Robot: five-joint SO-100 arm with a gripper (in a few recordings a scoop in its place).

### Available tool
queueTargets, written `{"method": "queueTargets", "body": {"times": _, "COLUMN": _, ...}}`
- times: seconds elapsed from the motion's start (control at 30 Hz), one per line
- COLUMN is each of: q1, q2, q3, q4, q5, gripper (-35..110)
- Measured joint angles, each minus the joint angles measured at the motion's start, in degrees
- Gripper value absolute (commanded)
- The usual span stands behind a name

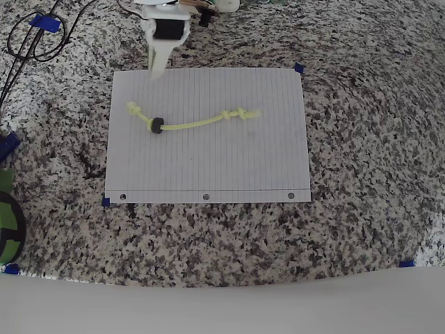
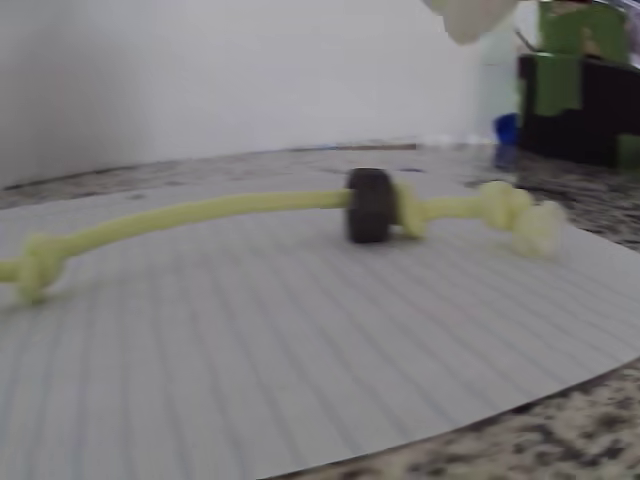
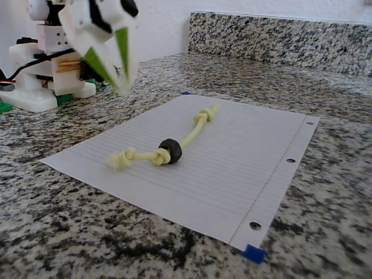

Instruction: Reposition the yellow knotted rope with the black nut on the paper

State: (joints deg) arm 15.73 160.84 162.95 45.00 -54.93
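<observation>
Bright, even daylight, soft faint shadows, no hard glare. Wrist view soft/blurry overall, esp. the black nut point(image 2: 370, 204) & bkgd. Overhead view sharp, slight edge curvature. Fixed view: fingers point(image 3: 124, 52) motion-blurred.

The white pincer point(image 3: 119, 78) hangs raised, fingers slightly parted, gripping nothing

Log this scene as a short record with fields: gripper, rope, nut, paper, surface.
gripper: the gripper hangs above the paper's far edge, fingers slightly apart, holding nothing
rope: the yellow knotted rope lies in a shallow curve on the paper, a knot near each end
nut: the black nut sits on the rope, close to the left knot in the overhead view
paper: the paper lies flat, punched holes along its near edge, blue tape at its corners
surface: the granite counter
</observation>
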Motion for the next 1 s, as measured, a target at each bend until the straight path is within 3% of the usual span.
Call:
{"method": "queueTargets", "body": {"times": 0.37, "q1": -9.23, "q2": 18.98, "q3": 8.7, "q4": -2.11, "q5": -10.11, "gripper": 0}}
{"method": "queueTargets", "body": {"times": 0.63, "q1": -10.55, "q2": 22.59, "q3": 12.83, "q4": 2.64, "q5": -30.15, "gripper": 0}}
{"method": "queueTargets", "body": {"times": 1.0, "q1": -10.46, "q2": 32.34, "q3": 17.4, "q4": 10.37, "q5": -35.6, "gripper": 0}}
